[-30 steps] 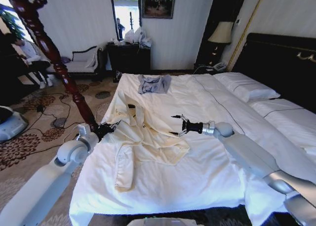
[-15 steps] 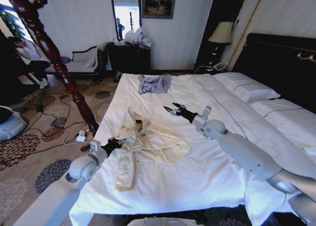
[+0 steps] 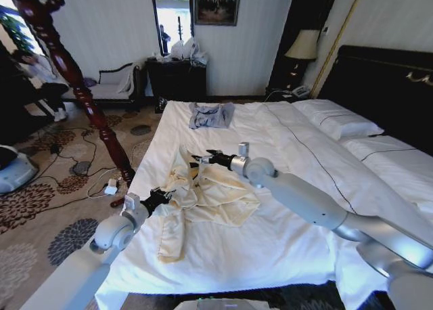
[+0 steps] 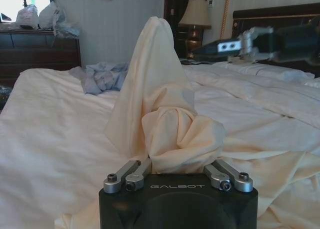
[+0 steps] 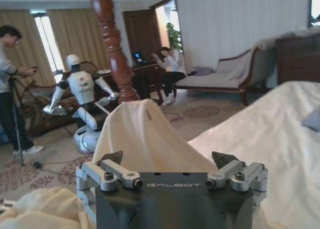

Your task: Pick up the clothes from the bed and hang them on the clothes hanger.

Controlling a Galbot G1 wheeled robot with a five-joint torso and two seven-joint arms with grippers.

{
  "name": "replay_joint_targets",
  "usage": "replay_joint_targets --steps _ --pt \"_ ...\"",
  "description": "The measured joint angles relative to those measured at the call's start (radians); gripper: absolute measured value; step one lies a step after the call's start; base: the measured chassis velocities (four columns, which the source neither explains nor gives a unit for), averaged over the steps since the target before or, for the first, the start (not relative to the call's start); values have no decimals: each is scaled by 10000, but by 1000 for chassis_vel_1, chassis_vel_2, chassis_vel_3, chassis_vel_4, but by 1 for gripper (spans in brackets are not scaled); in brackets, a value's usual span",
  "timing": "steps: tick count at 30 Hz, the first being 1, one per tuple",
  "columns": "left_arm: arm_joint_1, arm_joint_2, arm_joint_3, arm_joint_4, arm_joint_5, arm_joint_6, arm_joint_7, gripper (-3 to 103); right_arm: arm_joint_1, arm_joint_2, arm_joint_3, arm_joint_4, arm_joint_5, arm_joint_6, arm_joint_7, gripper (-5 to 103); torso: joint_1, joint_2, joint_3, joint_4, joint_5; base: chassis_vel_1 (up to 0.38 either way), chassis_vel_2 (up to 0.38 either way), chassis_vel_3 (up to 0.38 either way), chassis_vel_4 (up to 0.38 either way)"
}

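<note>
Pick-up step: left gripper [image 3: 161, 196] apparently clamps the thin cream long-sleeved garment [image 3: 203, 191] near the white-duveted bed's [image 3: 284, 242] left edge; right gripper [image 3: 203, 158], spread empty above its raised fold, must descend and close.

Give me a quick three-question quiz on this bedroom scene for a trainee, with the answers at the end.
1. True or false: the left gripper holds a bunch of the cream shirt.
2. The small grey-blue garment lies: A) on the carpet, B) on the bed beyond the shirt, C) on a pillow.
3. Fill in: the right gripper has its jaws ____ beside the raised peak of the shirt.

Key: 1 true; 2 B; 3 open.
</note>
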Motion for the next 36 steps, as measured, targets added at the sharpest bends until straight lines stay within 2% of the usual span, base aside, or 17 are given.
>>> replay_joint_targets --steps 4,6,8,12,14,18,20,24,25,27,29,32,33,34,35,36 --pt "-105 -34 36 20 -155 10 -11 21 134 193 -178 -209 -338 39 -105 96 0 0 0 -2 0 0 0 0 0" --pt "-161 -63 49 39 -245 26 -21 21 203 308 -268 -346 -486 28 -101 88 0 0 0 1 -1 0 0 0 0" --pt "-183 -69 54 54 -268 29 -22 21 221 360 -290 -395 -493 25 -121 88 0 0 0 1 -1 0 0 0 0" --pt "-268 -72 100 237 -262 26 -18 21 235 459 -343 -481 -342 24 -317 65 0 0 0 0 0 0 0 0 0" --pt "-300 -86 114 279 -259 21 -16 21 234 468 -349 -482 -299 37 -391 65 0 0 0 0 0 0 0 0 0" --pt "-488 -191 214 489 -249 -8 2 21 210 511 -350 -460 57 164 -527 43 0 0 0 -1 0 0 0 0 0" --pt "-535 -215 247 529 -246 -12 9 21 198 517 -350 -447 145 205 -578 43 0 0 0 0 0 0 0 0 0" --pt "-684 -288 359 633 -246 -26 34 21 169 541 -350 -443 440 474 -1058 21 0 0 0 -1 0 0 0 0 0" --pt "-684 -288 359 633 -246 -26 34 21 169 541 -350 -443 440 474 -1058 21 0 0 0 -1 0 0 0 0 0" --pt "-720 -299 390 668 -245 -34 43 21 168 578 -352 -448 613 580 -1299 10 1 0 0 0 0 0 0 0 0" --pt "-726 -303 397 673 -245 -36 46 21 172 592 -356 -454 680 602 -1383 10 0 0 0 0 0 0 0 0 0" --pt "-722 -308 401 673 -244 -44 63 21 220 611 -359 -505 761 662 -1662 -2 0 0 0 0 0 0 0 0 0" --pt "-715 -301 400 673 -245 -48 68 21 230 612 -359 -526 756 666 -1700 3 0 0 0 0 0 0 0 0 0" --pt "-715 -301 400 673 -245 -48 68 21 230 612 -359 -526 756 666 -1700 3 0 0 0 0 0 0 0 0 0" --pt "-705 -289 391 669 -247 -49 71 21 240 613 -361 -542 723 667 -1694 8 0 0 0 0 0 0 0 0 0" --pt "-699 -280 378 657 -253 -51 71 21 250 617 -372 -548 669 666 -1611 8 0 0 0 0 0 0 0 0 0"
